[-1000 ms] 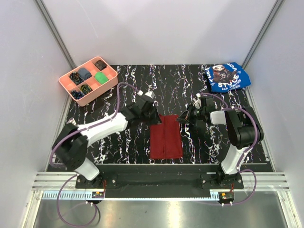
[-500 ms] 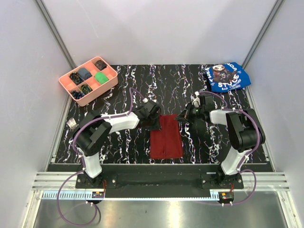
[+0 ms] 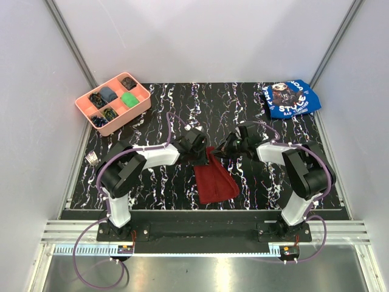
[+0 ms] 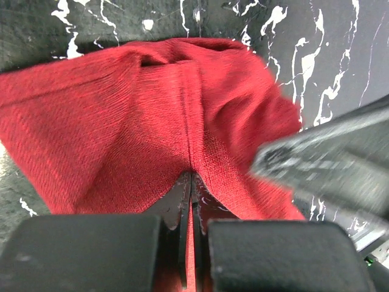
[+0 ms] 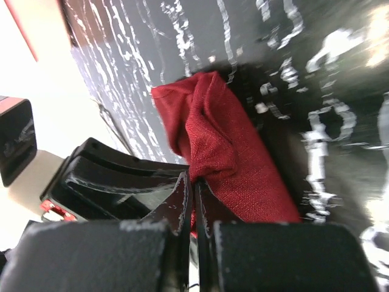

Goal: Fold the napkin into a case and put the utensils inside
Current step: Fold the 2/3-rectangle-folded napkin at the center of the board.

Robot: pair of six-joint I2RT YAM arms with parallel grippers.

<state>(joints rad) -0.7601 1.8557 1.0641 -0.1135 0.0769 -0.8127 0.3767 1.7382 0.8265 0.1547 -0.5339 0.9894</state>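
While the napkin (image 3: pixel 216 182) lies near the middle of the table (image 3: pixel 273 182), toward its near edge, its far end is gathered into a bunch and appears raised off the surface. Its near end spreads wider and sits askew. It reads as a loose red wedge with soft creases, not as a flat, layered strip.

Both arms meet at that bunched far end. The left gripper (image 4: pixel 188 198) has its fingers pressed tight together on a fold of the cloth, with red fabric showing in the slit between them. The right gripper (image 5: pixel 194 185) is likewise closed hard on a ridge of the same cloth from the other side. The two pinches sit just beside each other.

By this look, the task is in its folding stage. No finished case is in view, since the cloth has no clean edges or pocket that can be made out. The fold in hand has to be laid down and flattened before anything can go inside.

The utensils (image 3: pixel 92 159) seem to be the small silver item at the left edge of the table, well apart from the napkin and too small to tell piece from piece. Nothing metal is on or in the cloth, so that half of the job is not yet begun.

Farther off, a pink tray (image 3: pixel 143 104) sits at the far left and a blue cloth (image 3: pixel 290 98) at the far right.
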